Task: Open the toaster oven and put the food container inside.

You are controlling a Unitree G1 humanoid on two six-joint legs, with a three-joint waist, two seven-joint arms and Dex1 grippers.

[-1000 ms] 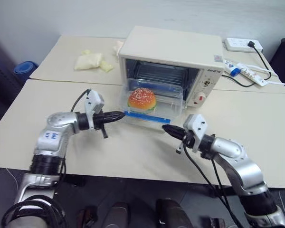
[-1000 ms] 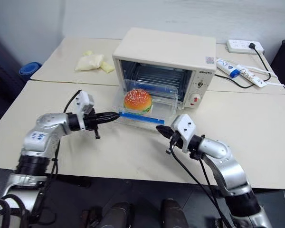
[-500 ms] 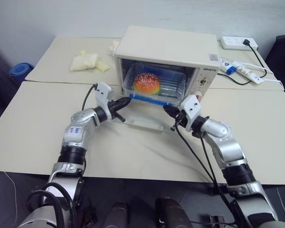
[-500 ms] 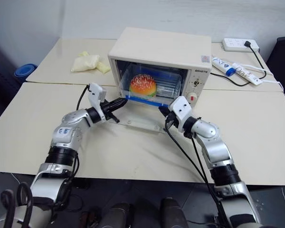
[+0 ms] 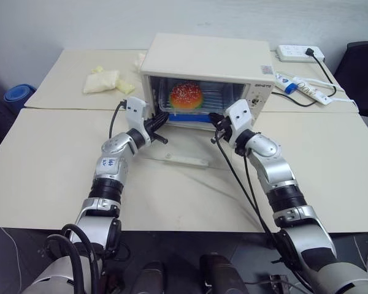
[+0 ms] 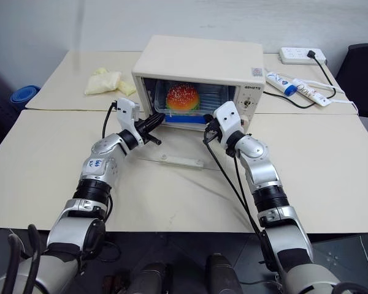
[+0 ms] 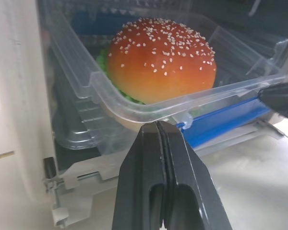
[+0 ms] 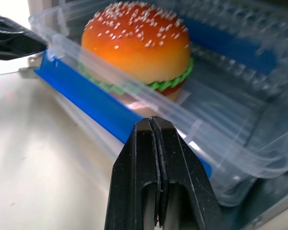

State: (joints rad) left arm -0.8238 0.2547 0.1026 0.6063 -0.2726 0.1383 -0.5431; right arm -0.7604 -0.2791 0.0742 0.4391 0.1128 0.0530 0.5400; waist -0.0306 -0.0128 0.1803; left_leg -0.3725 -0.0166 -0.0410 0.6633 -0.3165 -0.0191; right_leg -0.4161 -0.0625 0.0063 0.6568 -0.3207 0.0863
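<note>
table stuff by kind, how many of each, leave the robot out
toaster oven: 1
food container with hamburger: 1
power strip: 1
tube: 2
yellowish bag: 1
total: 6

We take this for a lab or office: plain cream surface point(image 5: 43, 165), bare wall, power strips point(image 5: 300, 54), probably an office chair point(image 5: 363, 67).

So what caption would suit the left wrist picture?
Shut left claw at the near edge of the food container, hamburger inside, sitting in the open toaster oven.
</note>
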